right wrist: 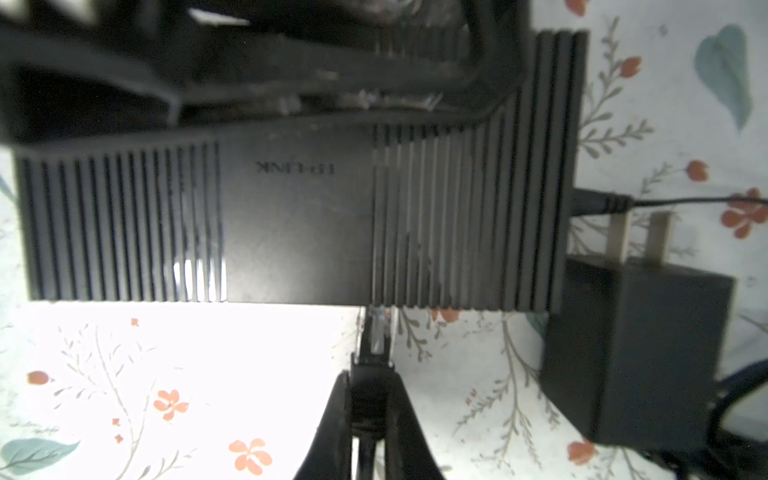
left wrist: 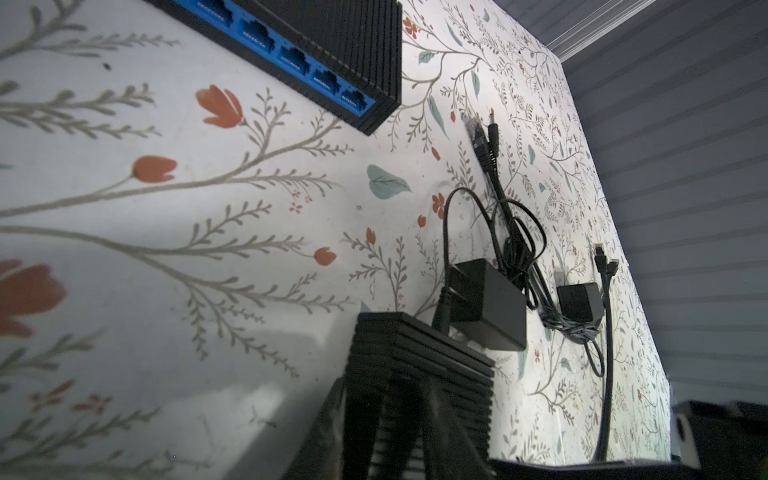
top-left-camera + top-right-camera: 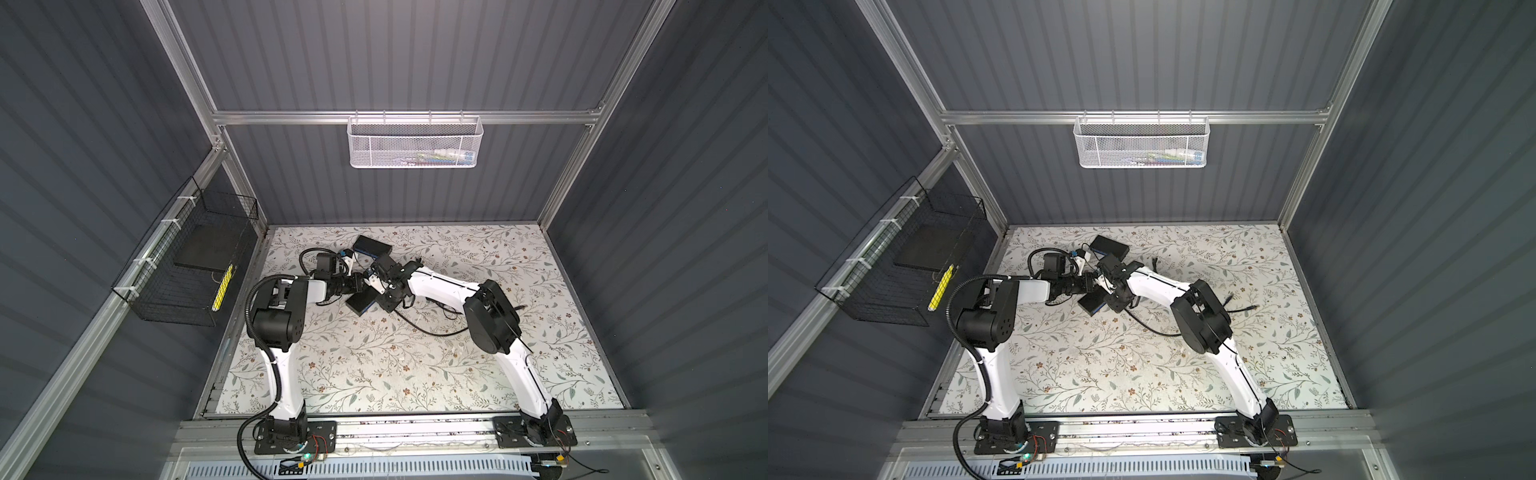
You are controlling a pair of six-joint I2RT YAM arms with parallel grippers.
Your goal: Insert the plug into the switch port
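A flat black ribbed switch lies mid-table, a sliver of its blue side face showing; in both top views the two grippers meet over it. My left gripper is part open at one end of the switch. My right gripper is shut on the plug's black boot. The plug's clear tip reaches the switch's long edge. The switch port itself is hidden under that edge. The plug's black cable trails over the mat.
A second black switch with a blue row of ports lies further back. A power adapter sits against the first switch, its barrel lead plugged in. Loose cables and another adapter lie to the right.
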